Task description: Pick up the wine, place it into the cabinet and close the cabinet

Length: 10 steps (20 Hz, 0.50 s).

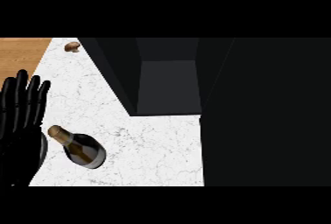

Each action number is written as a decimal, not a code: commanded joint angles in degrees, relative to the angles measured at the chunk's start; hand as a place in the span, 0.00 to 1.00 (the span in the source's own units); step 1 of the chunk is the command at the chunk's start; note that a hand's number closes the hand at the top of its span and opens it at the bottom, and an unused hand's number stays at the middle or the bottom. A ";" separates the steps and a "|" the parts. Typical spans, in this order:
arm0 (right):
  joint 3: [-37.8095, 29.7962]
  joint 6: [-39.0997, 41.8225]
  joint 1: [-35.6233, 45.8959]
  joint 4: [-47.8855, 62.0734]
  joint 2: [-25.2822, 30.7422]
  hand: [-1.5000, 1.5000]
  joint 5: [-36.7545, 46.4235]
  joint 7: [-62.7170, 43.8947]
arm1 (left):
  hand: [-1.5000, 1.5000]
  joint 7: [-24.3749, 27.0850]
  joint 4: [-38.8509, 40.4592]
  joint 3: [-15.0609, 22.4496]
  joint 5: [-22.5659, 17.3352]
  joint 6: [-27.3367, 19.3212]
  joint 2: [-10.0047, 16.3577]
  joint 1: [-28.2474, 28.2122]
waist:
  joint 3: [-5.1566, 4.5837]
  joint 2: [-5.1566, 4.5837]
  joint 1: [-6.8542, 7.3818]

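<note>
The wine bottle (82, 150) is dark glass with a gold foil neck. It is on the white marble counter (155, 148) at the lower left, and its neck points up and to the left. My left hand (19, 131) shows at the left edge with straight fingers pointing up, open, just left of the bottle and holding nothing. The dark cabinet (168, 83) stands at the top centre with its inside showing. A tall black panel (265, 113), seemingly its open door, fills the right side. My right hand is out of view.
A small brown mushroom-like object (72, 46) lies at the counter's far left corner. A wooden surface (22, 54) borders the counter at the top left. Bare marble lies between the bottle and the cabinet front.
</note>
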State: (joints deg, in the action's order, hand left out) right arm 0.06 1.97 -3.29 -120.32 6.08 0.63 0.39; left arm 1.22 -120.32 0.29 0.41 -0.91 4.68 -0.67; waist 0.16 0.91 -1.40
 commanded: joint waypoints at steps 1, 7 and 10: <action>-0.65 1.45 -5.16 -3.06 -0.13 0.00 -1.31 3.65 | 0.00 -0.66 0.87 -2.10 5.55 -5.38 -0.99 1.74 | -0.12 -0.81 0.87; 5.97 4.97 -5.47 -3.05 -0.85 0.00 -4.62 -2.70 | 0.00 -9.97 5.39 -12.69 8.86 -28.57 -4.48 2.65 | -0.40 -1.05 1.95; 6.38 7.36 -6.74 -5.85 0.59 0.00 -8.34 -5.58 | 0.00 -14.45 7.76 -9.67 13.17 -38.37 -4.58 7.31 | -0.13 -1.00 -0.07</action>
State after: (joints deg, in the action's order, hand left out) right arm 3.81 6.08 -8.29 -124.72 5.90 -4.10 -1.78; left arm -8.24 -114.95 -10.32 12.28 -27.48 1.57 3.34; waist 0.04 0.03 -0.77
